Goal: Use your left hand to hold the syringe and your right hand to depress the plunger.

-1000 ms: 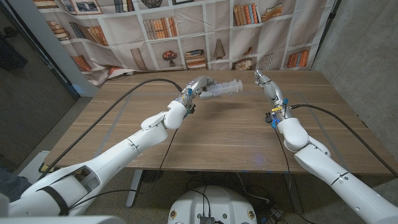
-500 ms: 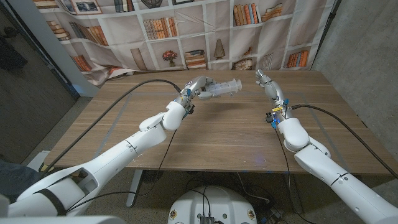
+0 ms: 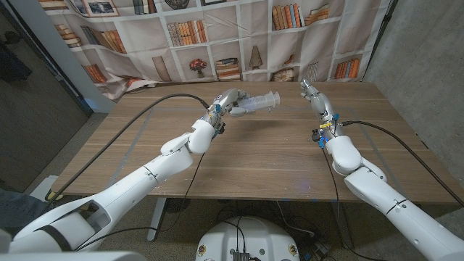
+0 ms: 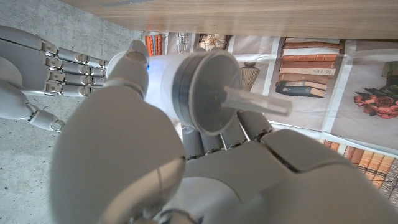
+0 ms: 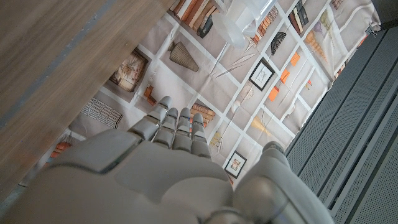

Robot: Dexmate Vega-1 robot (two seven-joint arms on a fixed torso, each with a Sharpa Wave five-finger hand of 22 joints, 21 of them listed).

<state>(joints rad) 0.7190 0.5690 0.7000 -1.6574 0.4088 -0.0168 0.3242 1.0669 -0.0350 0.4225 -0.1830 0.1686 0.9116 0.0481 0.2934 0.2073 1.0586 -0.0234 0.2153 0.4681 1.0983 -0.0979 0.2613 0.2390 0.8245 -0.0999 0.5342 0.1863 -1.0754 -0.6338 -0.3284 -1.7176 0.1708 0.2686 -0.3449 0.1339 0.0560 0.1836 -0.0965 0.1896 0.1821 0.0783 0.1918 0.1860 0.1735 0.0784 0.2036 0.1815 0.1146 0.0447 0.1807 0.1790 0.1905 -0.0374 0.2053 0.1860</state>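
The left hand (image 3: pixel 226 102) grips the syringe (image 3: pixel 259 103) by its barrel, holding it lifted above the far middle of the wooden surface (image 3: pixel 246 152), lying roughly level with the plunger end pointing toward the right hand (image 3: pixel 314 94). Over the last second the syringe has stayed where it was, while the right hand has edged slightly away from it, toward the far right of the surface, so the gap between the plunger end and the right hand is a little wider. In my judgement that means the pressing step has not begun: the hold is ready, but the right hand has yet to line up behind the plunger.

The right hand holds nothing; its fingers (image 5: pixel 177 127) reach out straight and lie close together, and it hovers well apart from the syringe. In the left wrist view the syringe's round front end and thin nozzle (image 4: pixel 214 87) jut out between the left hand's curled fingers.

Behind the surface, beyond the syringe, hangs a cloth backdrop printed with bookshelves (image 3: pixel 217 36); a grey concrete wall (image 3: pixel 428 51) stands on the right side.
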